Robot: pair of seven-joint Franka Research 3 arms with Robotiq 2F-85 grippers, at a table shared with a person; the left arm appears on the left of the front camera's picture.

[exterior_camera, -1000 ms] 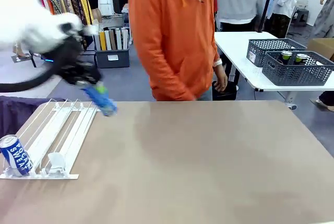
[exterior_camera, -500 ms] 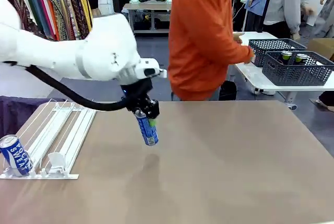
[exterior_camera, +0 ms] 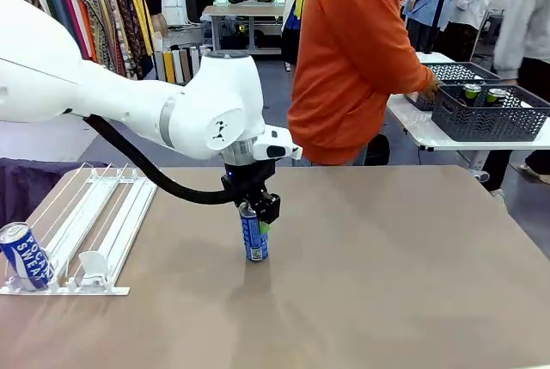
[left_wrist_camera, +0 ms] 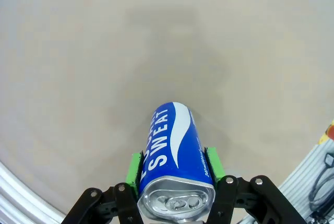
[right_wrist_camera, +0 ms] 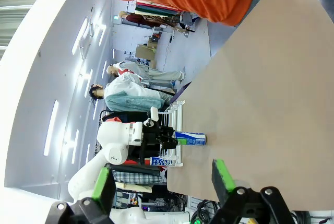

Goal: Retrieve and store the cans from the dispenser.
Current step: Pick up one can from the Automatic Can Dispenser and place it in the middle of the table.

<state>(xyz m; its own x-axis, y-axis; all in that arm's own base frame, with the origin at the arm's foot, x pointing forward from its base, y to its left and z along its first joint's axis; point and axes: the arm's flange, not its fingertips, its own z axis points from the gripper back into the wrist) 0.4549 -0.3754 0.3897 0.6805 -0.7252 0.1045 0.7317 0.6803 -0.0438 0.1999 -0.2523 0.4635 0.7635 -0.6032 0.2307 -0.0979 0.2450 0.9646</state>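
Front view, biggest first. Logged the tan table [exterior_camera: 404, 292] across the lower frame. Behind its 12 o'clock edge, a person in orange [exterior_camera: 361, 59] turned toward 3 o'clock, one hand at the dark mesh baskets [exterior_camera: 490, 115] on a side table at 2 o'clock. Noted the left arm [exterior_camera: 129, 102] coming in from 9 o'clock and bending down over mid-table. Found the dispenser [exterior_camera: 99, 223] at 8 o'clock, with one blue can [exterior_camera: 24, 255] tilted against its front lip in the outermost lane (a white pusher plate [exterior_camera: 90, 266] forward in a lane beside it).

Compared with a second ago: then up at the dispenser's far end, near 10 o'clock, something blue in the grip. Half a second ago: swinging a can, tilted, clear of the surface. Now: over table centre, can upright. Read as one can out of the rack and brought to a set-down spot, with carry nearly finished and release pending. One can left in the rack, so probably another fetch to follow.

Checked the left gripper [exterior_camera: 256, 217]: clamped on the held can [exterior_camera: 254, 244] just below its silver top, green pads on both flanks in the left wrist view. Base at or just above the tabletop, shadow tight beneath; contact not decidable.

Checked the right gripper [right_wrist_camera: 163, 179] in the right wrist view: fingers spread apart, nothing between.
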